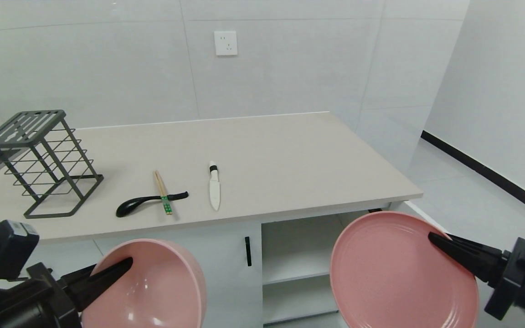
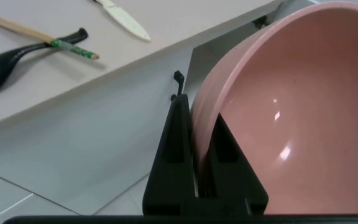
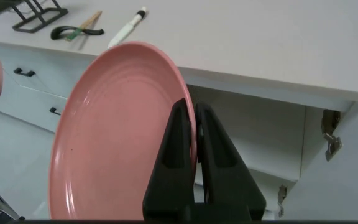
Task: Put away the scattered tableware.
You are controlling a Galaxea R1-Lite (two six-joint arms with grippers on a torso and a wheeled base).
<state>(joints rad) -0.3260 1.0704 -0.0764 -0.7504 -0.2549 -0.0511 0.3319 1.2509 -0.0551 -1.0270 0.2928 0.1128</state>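
My left gripper (image 1: 123, 265) (image 2: 194, 134) is shut on the rim of a pink bowl (image 1: 153, 287) (image 2: 291, 118), held low in front of the cabinet. My right gripper (image 1: 435, 239) (image 3: 193, 124) is shut on the rim of a pink plate (image 1: 394, 273) (image 3: 117, 130), held tilted before the open cabinet shelf (image 1: 296, 273). On the counter (image 1: 267, 150) lie a black spoon (image 1: 146, 202) (image 2: 17, 56) (image 3: 67, 32), wooden chopsticks (image 1: 162, 192) (image 2: 39, 38) (image 3: 91, 22) crossing its handle, and a white knife (image 1: 214, 187) (image 2: 123, 18) (image 3: 128, 27).
A dark wire rack (image 1: 41, 159) (image 3: 36, 15) stands at the counter's left end. The cabinet below has a closed door with a black handle (image 1: 248, 251) and an open compartment with shelves. Open floor lies to the right.
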